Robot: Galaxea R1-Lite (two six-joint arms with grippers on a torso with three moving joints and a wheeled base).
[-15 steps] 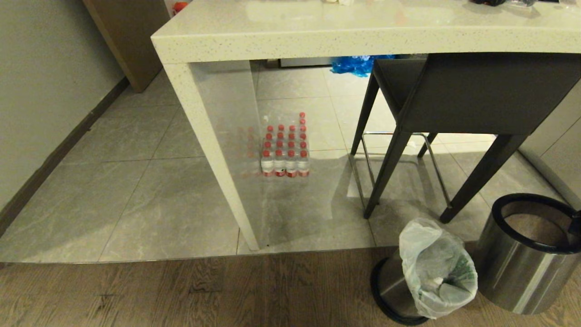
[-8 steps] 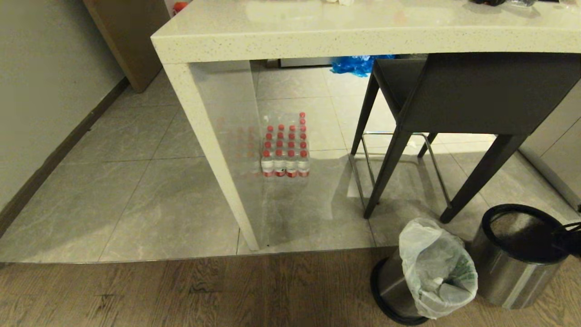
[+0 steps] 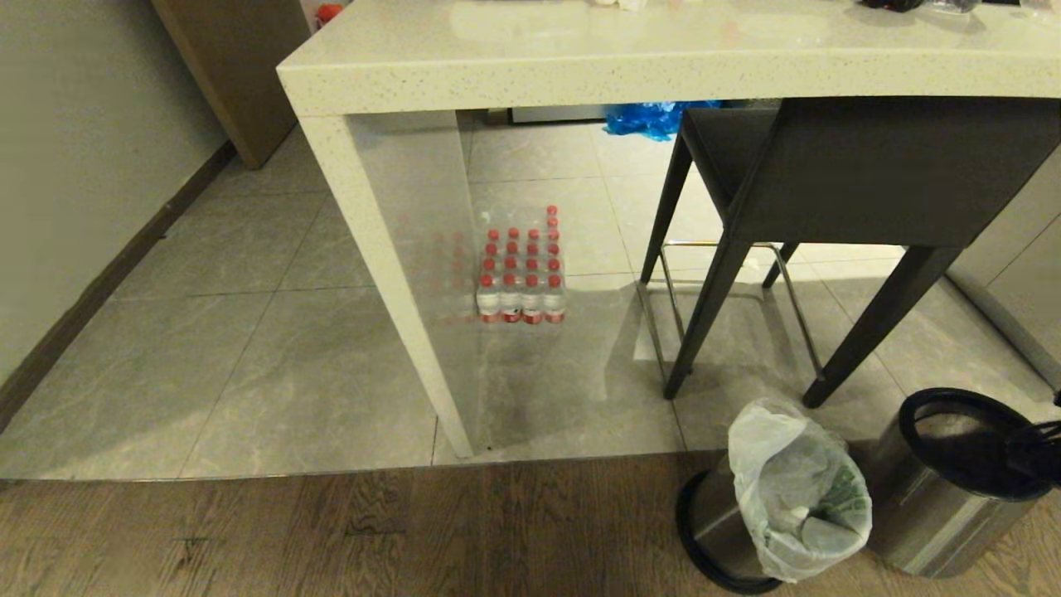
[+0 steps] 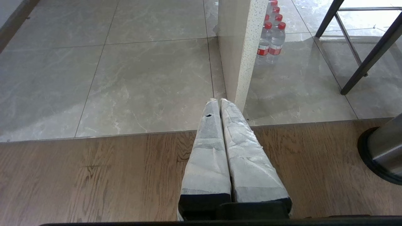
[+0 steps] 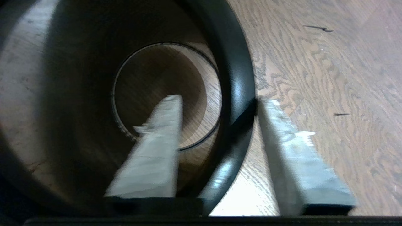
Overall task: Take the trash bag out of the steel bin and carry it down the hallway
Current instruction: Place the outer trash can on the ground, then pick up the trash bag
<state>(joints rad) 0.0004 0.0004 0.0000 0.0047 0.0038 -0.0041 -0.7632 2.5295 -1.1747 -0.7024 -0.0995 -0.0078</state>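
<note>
Steel bin (image 3: 953, 489): black rim between the right hand's (image 5: 220, 103) spread fingers.
Trash bag (image 3: 800, 489): lining a small steel container beside it, unheld.
Left hand (image 4: 220, 103): closed, empty.
Remaining: grab bag, carry down hallway.

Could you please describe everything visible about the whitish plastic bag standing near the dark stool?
The thin translucent whitish plastic trash bag with faint green print stands crumpled and open-mouthed, its top loose and puffed up. It lines a small steel container with a black base on the brown wood floor. Pale crumpled rubbish shows inside. It sits just left of the black-rimmed steel bin; whether they touch is unclear.
</note>
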